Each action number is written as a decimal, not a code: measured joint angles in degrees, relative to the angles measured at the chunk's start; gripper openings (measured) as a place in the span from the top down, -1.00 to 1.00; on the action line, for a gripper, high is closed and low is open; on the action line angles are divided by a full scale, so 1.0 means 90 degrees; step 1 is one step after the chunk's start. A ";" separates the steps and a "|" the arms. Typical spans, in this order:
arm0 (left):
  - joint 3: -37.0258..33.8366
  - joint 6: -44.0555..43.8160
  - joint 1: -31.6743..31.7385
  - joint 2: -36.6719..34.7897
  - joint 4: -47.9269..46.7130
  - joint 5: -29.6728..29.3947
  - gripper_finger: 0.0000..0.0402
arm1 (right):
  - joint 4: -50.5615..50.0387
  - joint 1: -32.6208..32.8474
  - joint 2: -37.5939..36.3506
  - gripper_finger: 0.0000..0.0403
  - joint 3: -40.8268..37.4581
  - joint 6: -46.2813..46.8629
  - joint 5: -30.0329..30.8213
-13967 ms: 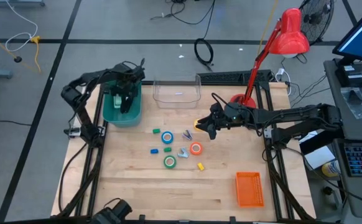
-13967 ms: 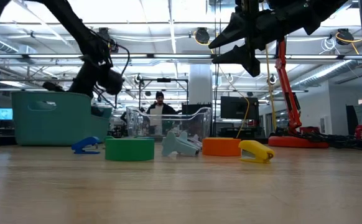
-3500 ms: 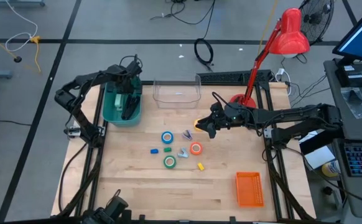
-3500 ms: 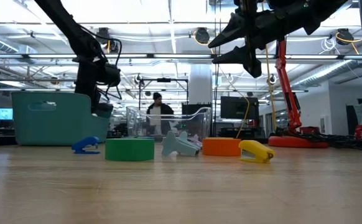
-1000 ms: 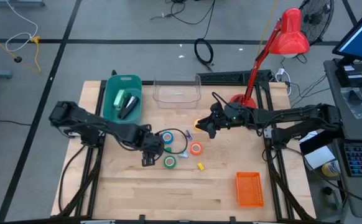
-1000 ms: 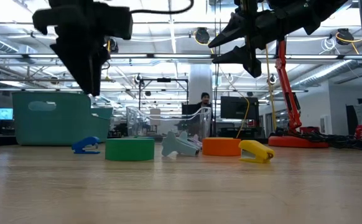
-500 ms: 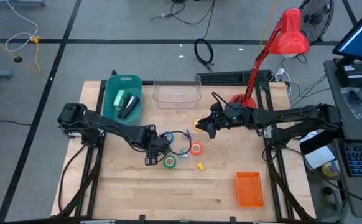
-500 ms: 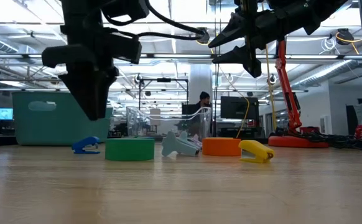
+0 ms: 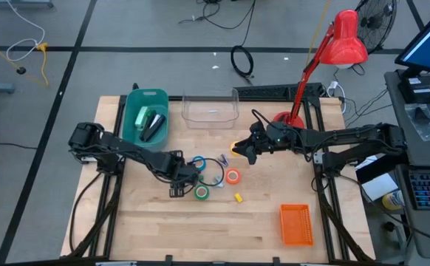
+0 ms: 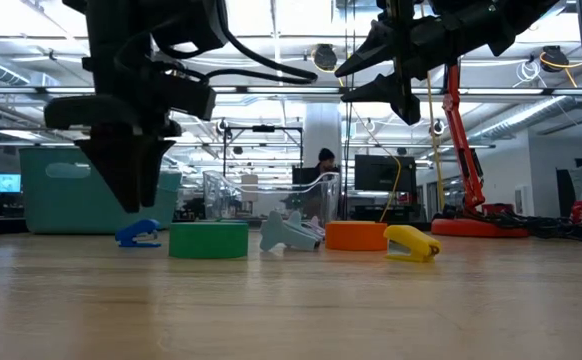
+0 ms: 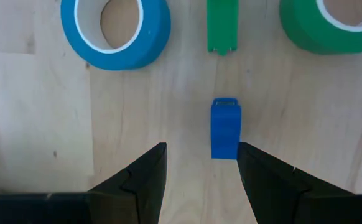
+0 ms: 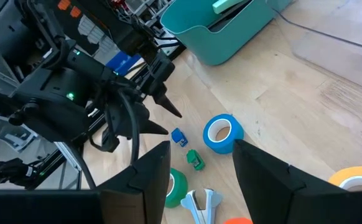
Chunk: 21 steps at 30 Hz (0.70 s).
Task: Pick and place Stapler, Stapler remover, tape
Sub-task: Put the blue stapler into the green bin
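Observation:
My left gripper point(image 9: 178, 183) points down, open, just above a small blue stapler point(image 11: 224, 127) that lies flat on the wooden table; one finger stands past each side of its near end without touching. Beyond it lie a small green stapler point(image 11: 222, 25), the blue tape point(image 11: 116, 31) and the green tape point(image 11: 336, 25). The orange tape point(image 9: 233, 176), a pale stapler remover point(image 10: 289, 232) and a small yellow stapler point(image 9: 239, 197) lie further right. My right gripper point(image 9: 236, 151) hovers open and empty, high above the table's middle.
A teal bin point(image 9: 145, 118) with a green and a black item inside stands at the far left. Next to it is a clear container point(image 9: 210, 109). An orange basket point(image 9: 296, 224) sits near right, a red lamp point(image 9: 344, 41) far right. A person point(image 10: 326, 160) stands behind the table.
My left gripper has moved across toward the small blue stapler, its fingers wider apart than before. The right arm and all the table's objects have stayed where they were, except another small green stapler, now gone from its place left of the blue tape.

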 joint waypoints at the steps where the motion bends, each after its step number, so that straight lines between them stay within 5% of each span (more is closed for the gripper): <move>1: -0.0005 0.0072 0.0000 0.0000 0.0036 0.0002 0.00 | -0.0001 -0.0002 0.0000 0.17 0.0000 -0.0002 0.0000; 21: -0.0536 0.0125 -0.0073 0.0000 0.1111 0.0291 0.00 | 0.0000 -0.0001 0.0000 0.17 0.0000 0.0000 0.0015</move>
